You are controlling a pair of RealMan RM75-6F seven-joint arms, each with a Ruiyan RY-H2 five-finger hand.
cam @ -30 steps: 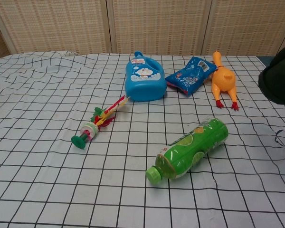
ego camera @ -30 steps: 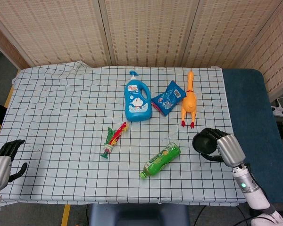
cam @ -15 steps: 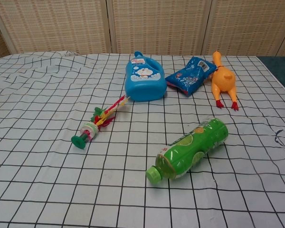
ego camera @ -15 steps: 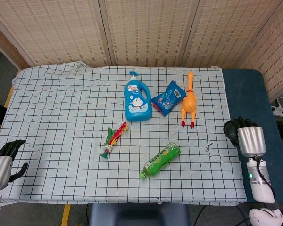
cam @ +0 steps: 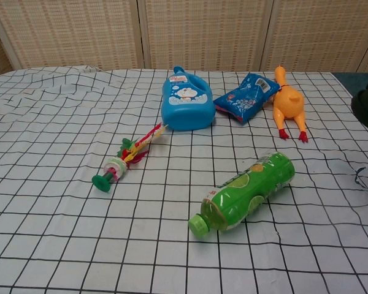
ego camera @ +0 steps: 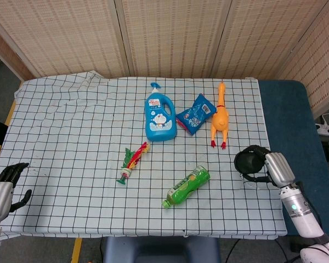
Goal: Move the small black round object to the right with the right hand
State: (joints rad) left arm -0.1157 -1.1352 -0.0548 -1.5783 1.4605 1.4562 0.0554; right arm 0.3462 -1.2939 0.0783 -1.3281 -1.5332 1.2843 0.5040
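Covering table: checked cloth [ego camera: 71, 137]; woven screens [ego camera: 170, 35] behind; right hand [ego camera: 275, 169] grips black round object [ego camera: 249, 162].

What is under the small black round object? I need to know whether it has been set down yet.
The checked tablecloth lies below the black round object, which the right hand grips. It is held clear of the cloth, not yet set down.

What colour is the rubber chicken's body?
Orange, with red feet; the rubber chicken shows best in the chest view.
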